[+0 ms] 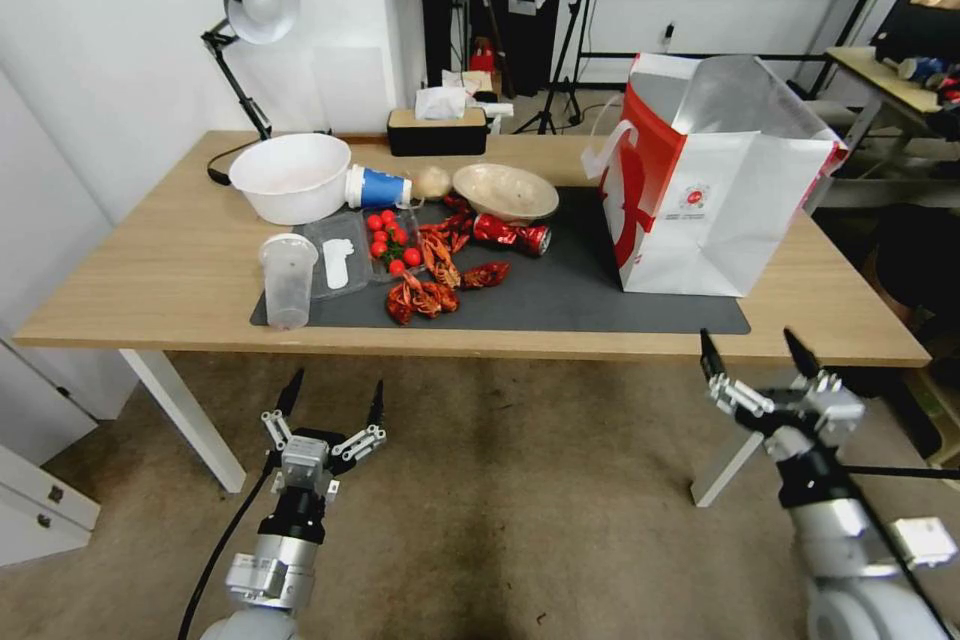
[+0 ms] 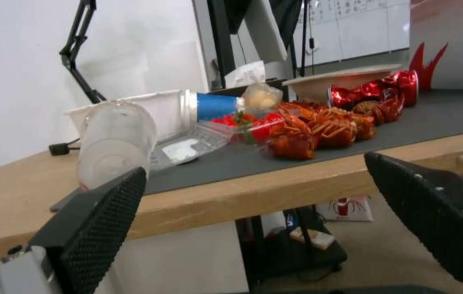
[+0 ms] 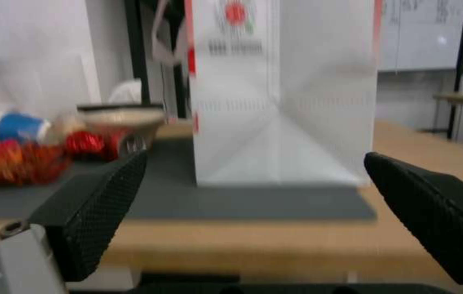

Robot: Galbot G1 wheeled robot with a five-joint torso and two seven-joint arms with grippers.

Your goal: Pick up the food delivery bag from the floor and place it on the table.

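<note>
The food delivery bag (image 1: 710, 180), boxy, red and white with a silver foil lining, stands upright on the right part of the dark grey mat (image 1: 560, 295) on the light-wood table (image 1: 160, 270). The right wrist view faces its white side (image 3: 286, 110). My right gripper (image 1: 755, 352) hovers open just in front of the table's near edge, below the bag, with nothing between its fingers. My left gripper (image 1: 332, 398) is open and empty too, at about table height in front of the table's left half. Its black fingers (image 2: 100, 220) frame the table edge.
On the mat's left lie red crayfish (image 1: 430, 290), cherry tomatoes (image 1: 390, 235), a crushed red can (image 1: 510, 235), a clear cup (image 1: 288, 280), a white bowl (image 1: 290, 175), a beige bowl (image 1: 505, 190) and a blue cup (image 1: 380, 188). A desk lamp (image 1: 250, 10) and tissue box (image 1: 437, 125) stand behind.
</note>
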